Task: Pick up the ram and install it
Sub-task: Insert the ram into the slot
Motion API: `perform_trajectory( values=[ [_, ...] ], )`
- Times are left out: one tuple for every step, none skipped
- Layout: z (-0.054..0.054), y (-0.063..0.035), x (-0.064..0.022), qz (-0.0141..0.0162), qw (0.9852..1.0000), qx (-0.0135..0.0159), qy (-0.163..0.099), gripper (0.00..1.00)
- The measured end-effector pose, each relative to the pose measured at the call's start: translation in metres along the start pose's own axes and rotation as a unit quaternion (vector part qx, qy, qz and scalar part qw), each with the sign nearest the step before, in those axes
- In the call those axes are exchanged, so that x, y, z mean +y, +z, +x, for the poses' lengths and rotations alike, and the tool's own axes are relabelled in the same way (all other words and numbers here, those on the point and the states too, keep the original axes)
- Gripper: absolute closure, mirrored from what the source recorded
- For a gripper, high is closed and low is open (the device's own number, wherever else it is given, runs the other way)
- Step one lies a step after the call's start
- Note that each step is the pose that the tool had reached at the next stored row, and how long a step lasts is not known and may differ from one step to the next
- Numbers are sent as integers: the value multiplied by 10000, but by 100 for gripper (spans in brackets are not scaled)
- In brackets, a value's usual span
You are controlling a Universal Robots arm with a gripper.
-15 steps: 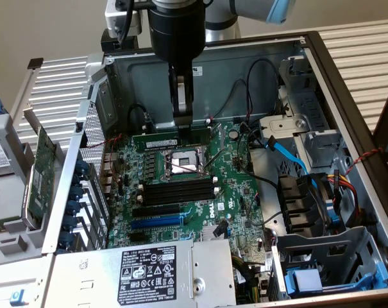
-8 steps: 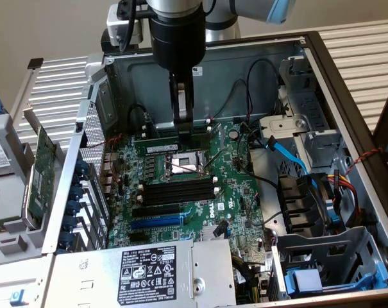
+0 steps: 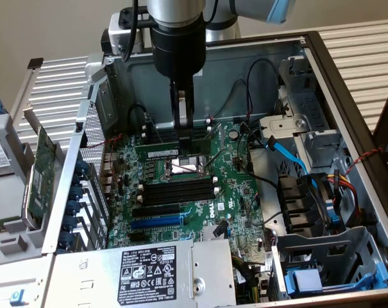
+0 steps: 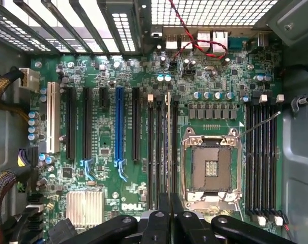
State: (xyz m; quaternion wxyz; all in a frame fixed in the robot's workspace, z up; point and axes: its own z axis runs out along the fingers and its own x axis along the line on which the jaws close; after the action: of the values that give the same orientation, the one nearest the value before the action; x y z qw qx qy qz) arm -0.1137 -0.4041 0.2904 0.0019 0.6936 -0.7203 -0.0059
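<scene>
The ram (image 3: 171,153) is a narrow green stick with a white label. It is held on edge in my gripper, above the memory slots beside the CPU socket (image 3: 184,168) on the motherboard. In the wrist view the ram (image 4: 168,142) shows edge-on as a thin line between black slots, running straight toward my fingers. My gripper (image 3: 184,126) reaches down into the open computer case, over the middle of the stick's length. Its fingers are closed on the ram, with the gripper (image 4: 170,208) in line with the stick.
A second bank of black memory slots (image 4: 260,157) lies on the other side of the CPU socket (image 4: 211,165). Black cables and a blue cable (image 3: 283,151) hang at the exterior view's right. The power supply (image 3: 149,269) sits in front. A green expansion card (image 3: 40,173) stands outside the case.
</scene>
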Motion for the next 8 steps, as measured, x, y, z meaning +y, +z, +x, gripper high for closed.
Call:
perform_trajectory(
  values=[
    [4, 4, 0, 1, 10000, 0, 2, 87],
    [8, 8, 0, 1, 10000, 1, 3, 87],
    [14, 10, 0, 1, 10000, 3, 4, 87],
    [21, 13, 0, 0, 10000, 3, 5, 87],
    [24, 19, 0, 1, 10000, 3, 6, 87],
    [24, 28, -1, 1, 10000, 4, 7, 87],
    [25, 39, -1, 1, 10000, 6, 8, 87],
    [25, 50, -1, 1, 10000, 8, 9, 87]
  ],
)
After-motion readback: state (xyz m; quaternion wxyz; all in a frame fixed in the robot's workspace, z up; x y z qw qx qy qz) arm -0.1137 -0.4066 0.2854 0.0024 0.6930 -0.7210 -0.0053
